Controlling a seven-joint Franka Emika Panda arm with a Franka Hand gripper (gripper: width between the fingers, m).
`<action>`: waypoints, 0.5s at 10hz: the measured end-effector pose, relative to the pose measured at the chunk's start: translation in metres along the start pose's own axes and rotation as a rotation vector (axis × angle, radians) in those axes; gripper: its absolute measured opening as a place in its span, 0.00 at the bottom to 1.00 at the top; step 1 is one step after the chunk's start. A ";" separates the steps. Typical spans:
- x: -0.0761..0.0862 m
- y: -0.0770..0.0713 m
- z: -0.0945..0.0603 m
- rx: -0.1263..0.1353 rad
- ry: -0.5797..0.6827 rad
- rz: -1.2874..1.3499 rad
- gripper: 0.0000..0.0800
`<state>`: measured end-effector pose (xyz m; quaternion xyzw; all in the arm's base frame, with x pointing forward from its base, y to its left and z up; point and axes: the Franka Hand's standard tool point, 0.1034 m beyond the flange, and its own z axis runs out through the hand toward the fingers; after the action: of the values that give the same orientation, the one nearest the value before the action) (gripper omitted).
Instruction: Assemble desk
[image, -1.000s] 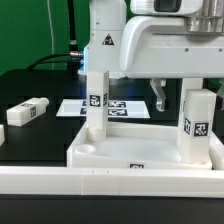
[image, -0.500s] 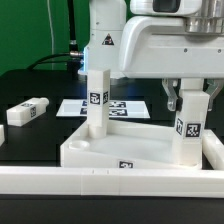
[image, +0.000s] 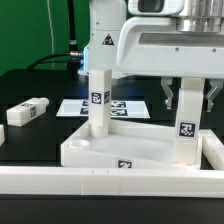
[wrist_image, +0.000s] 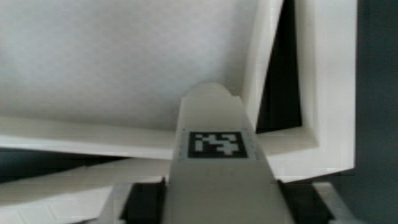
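Exterior view: white desk parts on a black tabletop (image: 40, 135), behind a long white border rail (image: 100, 182).
Desk tray (image: 110, 150): rim up, mid-scene, just behind the rail.
Standing leg (image: 96, 100): upright in the tray's far corner, toward the exterior view's left.
Held leg (image: 188, 125): upright at the tray's corner on the exterior view's right.
Fingers (image: 168, 97): clamped on the held leg's upper part, one each side.
Loose leg (image: 27, 111): lying on its side, well apart from the tray.
Marker board (image: 125, 106): flat behind the tray.
Wrist view: held leg (wrist_image: 217, 150) seen lengthwise, tag showing, above the tray's rim (wrist_image: 302, 130).
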<state>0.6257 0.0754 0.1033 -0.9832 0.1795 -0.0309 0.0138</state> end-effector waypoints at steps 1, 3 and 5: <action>0.001 0.000 0.001 0.013 0.009 0.092 0.36; 0.002 0.004 0.001 0.026 0.027 0.263 0.36; 0.005 0.016 0.001 0.013 0.031 0.436 0.36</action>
<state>0.6249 0.0585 0.1021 -0.9204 0.3878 -0.0435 0.0238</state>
